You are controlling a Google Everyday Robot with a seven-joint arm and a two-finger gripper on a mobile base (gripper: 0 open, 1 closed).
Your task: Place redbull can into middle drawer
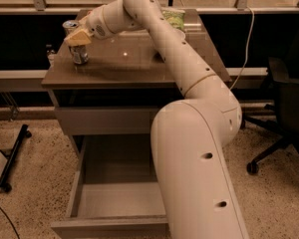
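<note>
The redbull can stands upright on the brown tabletop near its left edge, its silver top showing. My gripper is at the can, in front of its middle part and hiding it. My white arm reaches from the lower right across the table to it. The middle drawer is pulled open below the table, with a bare grey floor; my arm hides its right side.
A shut grey drawer front sits above the open drawer. A green bag lies at the table's back. A black office chair stands at the right, a black stand leg on the floor at the left, and a white cable hangs behind the table.
</note>
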